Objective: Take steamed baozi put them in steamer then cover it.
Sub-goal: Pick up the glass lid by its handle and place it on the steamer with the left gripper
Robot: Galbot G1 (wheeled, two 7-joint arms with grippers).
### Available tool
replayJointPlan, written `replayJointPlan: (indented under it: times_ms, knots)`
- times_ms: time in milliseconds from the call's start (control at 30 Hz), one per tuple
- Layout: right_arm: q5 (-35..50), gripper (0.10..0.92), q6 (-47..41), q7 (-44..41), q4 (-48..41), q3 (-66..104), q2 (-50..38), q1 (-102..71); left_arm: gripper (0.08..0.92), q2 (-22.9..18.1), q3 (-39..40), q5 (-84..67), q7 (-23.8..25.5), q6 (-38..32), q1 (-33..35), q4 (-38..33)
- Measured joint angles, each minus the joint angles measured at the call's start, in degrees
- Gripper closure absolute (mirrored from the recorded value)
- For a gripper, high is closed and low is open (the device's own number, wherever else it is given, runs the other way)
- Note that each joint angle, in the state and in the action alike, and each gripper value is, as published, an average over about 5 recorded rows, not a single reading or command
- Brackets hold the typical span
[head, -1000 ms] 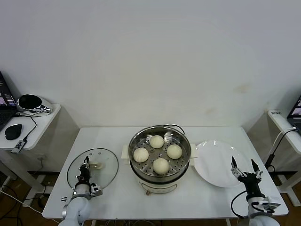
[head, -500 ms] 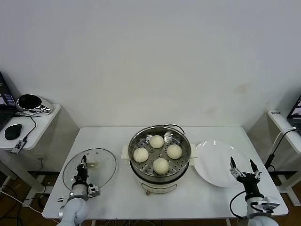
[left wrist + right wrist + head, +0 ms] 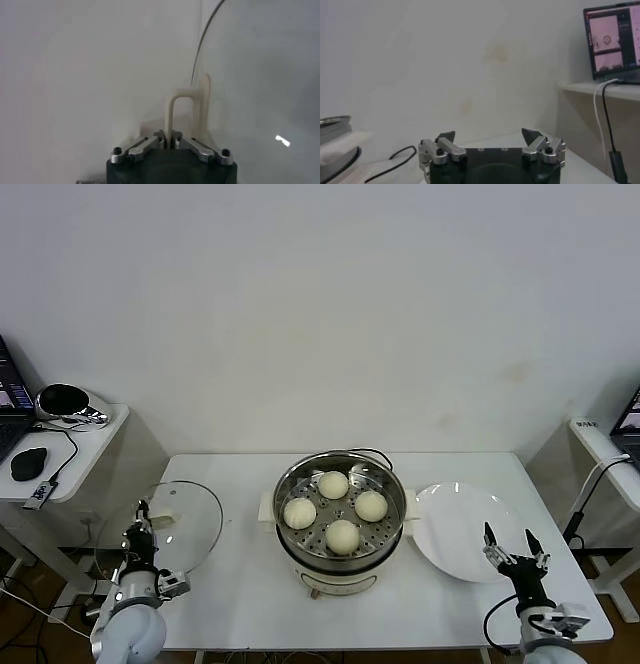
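- Left gripper [image 3: 141,518] clenched on the handle [image 3: 187,114] of the lid [image 3: 163,529], well to the left of the steamer [image 3: 341,515], lid lifted and tilted off the table [image 3: 250,609].
- Thin handle pinched right at the fingertips: risk of the lid swinging or slipping out during the carry toward the steamer.
- Tilted glass: chance of the rim catching the steamer's edge and landing crooked instead of seating flat.
- Too low a path: possible knock against the steamer's left side, jolting the pot.
- Four baozi [image 3: 342,535] already inside the steamer, so a dropped lid could squash or scatter them.
- Right gripper [image 3: 508,547] released and idle, right of the steamer, over the near edge of the plate [image 3: 455,524]; little danger there unless moved.
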Motion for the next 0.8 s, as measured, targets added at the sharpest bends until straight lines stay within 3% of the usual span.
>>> replayJointPlan:
  times_ms: [333,800]
  knots:
    - [-2.9,0.203,-2.6,1.4,0.4,0.5,0.7,-0.3,0.857,-2.1,5.8,7.5,8.6,11.5,-1.6,-12.5]
    - [-5.7,0.203,-5.7,2.6,-0.4,2.0,1.7,0.1,0.857,-13.4,19.5,22.0,17.5,16.9,-10.5,-14.1]
